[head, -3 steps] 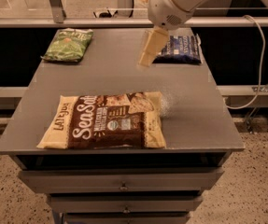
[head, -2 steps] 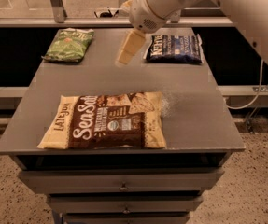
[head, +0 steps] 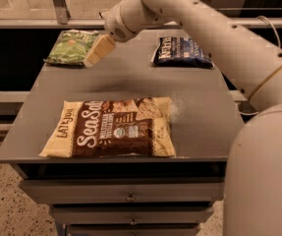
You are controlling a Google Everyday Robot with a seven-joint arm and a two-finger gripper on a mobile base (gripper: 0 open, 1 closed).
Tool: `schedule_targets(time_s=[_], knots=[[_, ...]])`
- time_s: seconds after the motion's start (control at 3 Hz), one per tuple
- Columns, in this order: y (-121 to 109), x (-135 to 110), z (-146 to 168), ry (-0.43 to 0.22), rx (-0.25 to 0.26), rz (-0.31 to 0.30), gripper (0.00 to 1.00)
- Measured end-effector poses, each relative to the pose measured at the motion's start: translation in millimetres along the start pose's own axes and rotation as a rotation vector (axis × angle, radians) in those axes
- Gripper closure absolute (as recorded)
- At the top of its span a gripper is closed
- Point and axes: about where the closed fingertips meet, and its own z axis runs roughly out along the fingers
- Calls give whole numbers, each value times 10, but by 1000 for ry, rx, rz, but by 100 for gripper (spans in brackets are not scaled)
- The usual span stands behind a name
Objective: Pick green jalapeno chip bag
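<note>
The green jalapeno chip bag lies flat at the far left corner of the grey table. My gripper hangs from the white arm that reaches in from the right. It is just above and at the right edge of the green bag, and its cream fingers overlap that edge in the camera view. Nothing shows between the fingers.
A dark blue chip bag lies at the far right of the table. A large brown-and-cream "Sea Salt" bag lies near the front edge. Drawers sit under the tabletop. A rail runs behind the table.
My gripper has moved left across the back of the table, from near the dark blue bag to the right edge of the green bag. The bags have not moved.
</note>
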Motion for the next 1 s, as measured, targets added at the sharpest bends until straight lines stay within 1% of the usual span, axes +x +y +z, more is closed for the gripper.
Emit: schedule_targets(time_s=[0.33,0.67,1.0], knots=[[-179,-25,557,-39,24,87,0],[-317,15,1122,-27,50,159,0],[-368,101,1435,5,64,209,0]])
